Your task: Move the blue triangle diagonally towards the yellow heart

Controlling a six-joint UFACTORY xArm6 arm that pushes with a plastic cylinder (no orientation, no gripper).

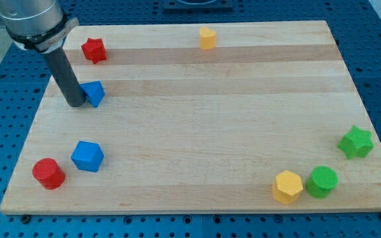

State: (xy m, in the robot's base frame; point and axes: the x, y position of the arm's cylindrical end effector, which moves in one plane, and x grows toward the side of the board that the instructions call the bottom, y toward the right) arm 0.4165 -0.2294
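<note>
**A:** Where's everything on the table (197, 119)?

**B:** My tip (75, 104) touches the blue triangle (94, 93) on its left side, near the view's top left. No gripper on this rig (just a rod). Yellow heart (207, 38) sits well apart at the top edge.

**A:** Others?

**B:** Blue cube (87, 156), red cylinder (48, 173), red star (94, 49).

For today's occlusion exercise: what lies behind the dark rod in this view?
Behind my tip sits the blue triangle, its right part visible. Its left edge is covered by the rod, so contact cannot be confirmed.
</note>
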